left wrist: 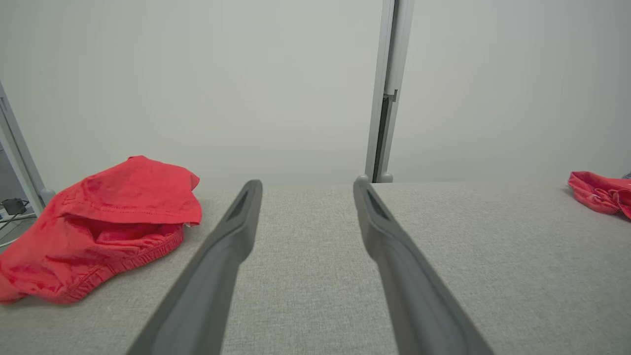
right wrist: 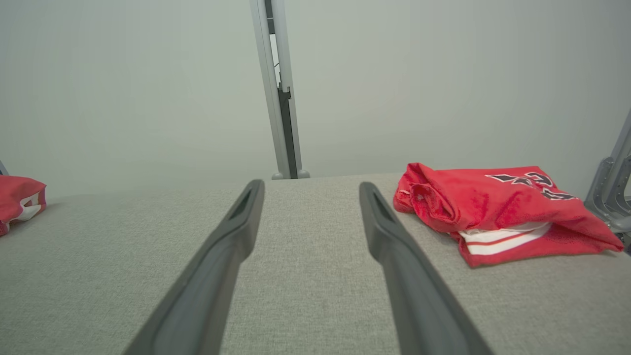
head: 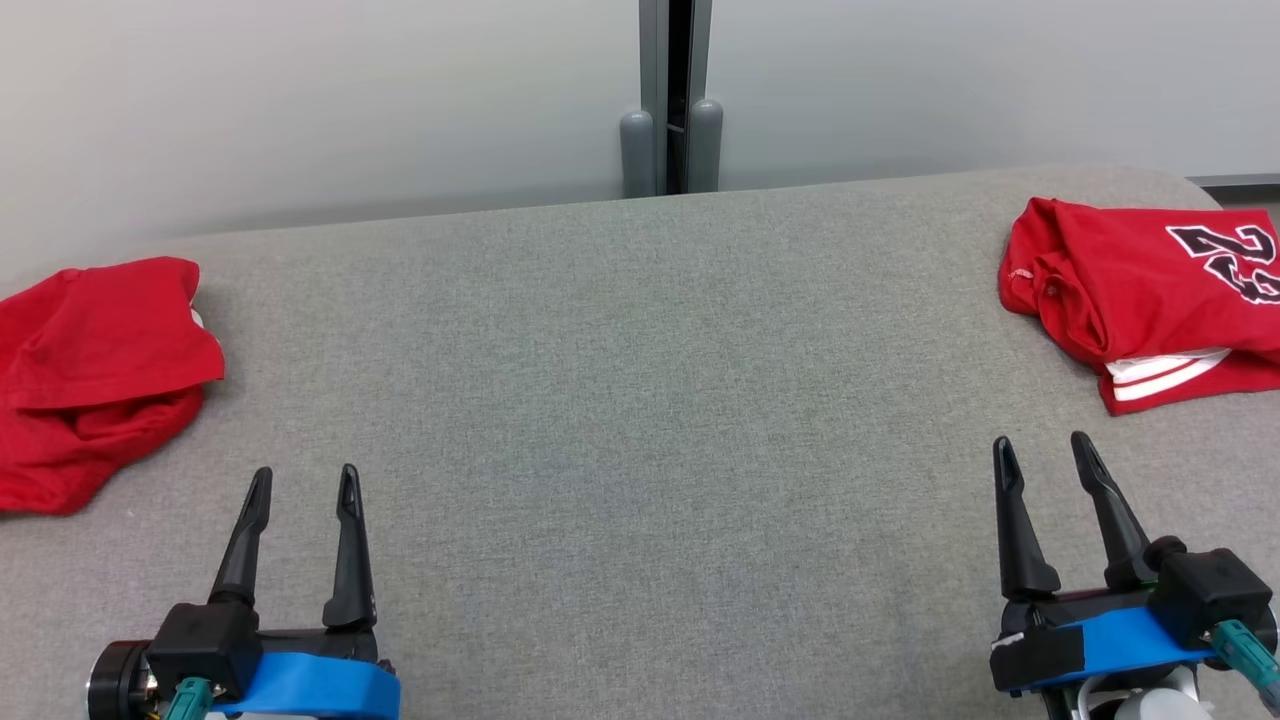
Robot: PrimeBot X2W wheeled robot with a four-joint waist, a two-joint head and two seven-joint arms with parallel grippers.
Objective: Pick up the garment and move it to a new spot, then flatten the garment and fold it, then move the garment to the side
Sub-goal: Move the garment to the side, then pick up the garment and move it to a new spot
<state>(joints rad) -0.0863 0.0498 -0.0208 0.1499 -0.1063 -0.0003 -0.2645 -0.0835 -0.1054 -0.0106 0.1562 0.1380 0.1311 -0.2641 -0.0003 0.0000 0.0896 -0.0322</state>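
Note:
A crumpled plain red garment (head: 95, 375) lies at the table's left edge, also seen as the red garment (left wrist: 106, 227) in the left wrist view. A folded red jersey (head: 1150, 295) with black numerals and white stripes lies at the right edge, shown as the jersey (right wrist: 498, 209) by the right wrist camera. My left gripper (head: 305, 485) stands open near the front, right of the plain garment and apart from it. My right gripper (head: 1045, 450) is open just in front of the jersey, touching nothing.
The grey fabric table (head: 640, 400) stretches wide between the two garments. A pale wall with a grey vertical post (head: 672, 100) stands behind its far edge. A metal frame (right wrist: 613, 192) rises beyond the table's right end.

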